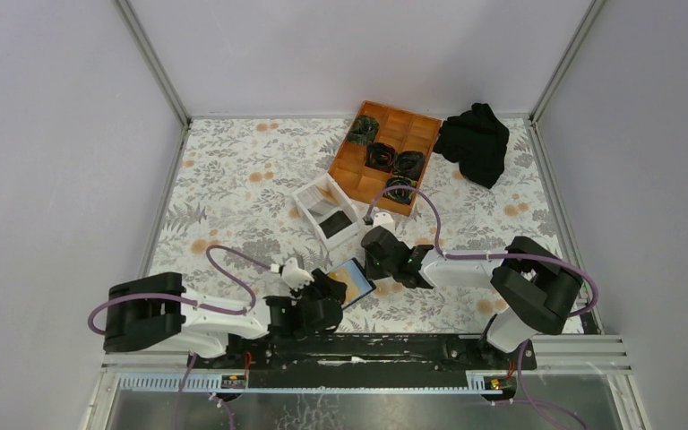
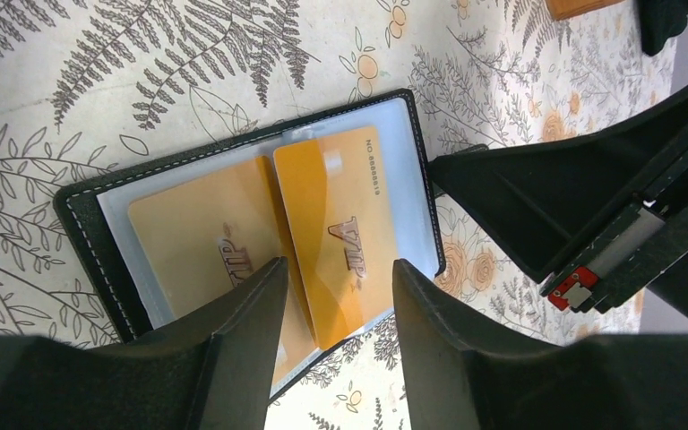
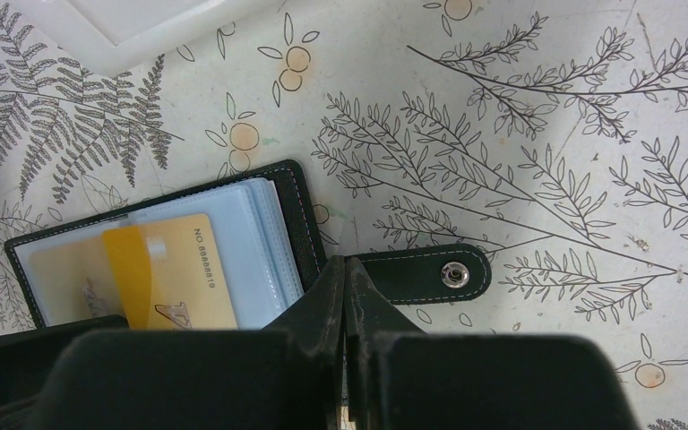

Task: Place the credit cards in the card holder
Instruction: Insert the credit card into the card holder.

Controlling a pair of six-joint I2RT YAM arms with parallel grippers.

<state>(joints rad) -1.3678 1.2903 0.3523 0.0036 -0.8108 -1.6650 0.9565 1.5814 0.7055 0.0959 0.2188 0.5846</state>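
The black card holder (image 1: 365, 288) lies open on the floral table between the two arms, its clear sleeves facing up. Two orange-tan credit cards show on it: one (image 2: 188, 242) under a sleeve, the other (image 2: 336, 224) lying aslant and overlapping it. My left gripper (image 2: 339, 273) hovers over the holder's near edge, open, its fingers on either side of the aslant card without touching it. My right gripper (image 3: 345, 264) is shut, its tips down where the snap strap (image 3: 421, 269) meets the holder's edge (image 3: 291, 206). The same card (image 3: 179, 260) appears in the right wrist view.
A white open-topped box (image 1: 327, 210) stands just behind the holder. The orange wooden compartment tray (image 1: 345, 166) with dark items sits farther back, and a black cloth (image 1: 475, 141) lies at the back right. My right gripper (image 2: 537, 197) fills the right side of the left wrist view.
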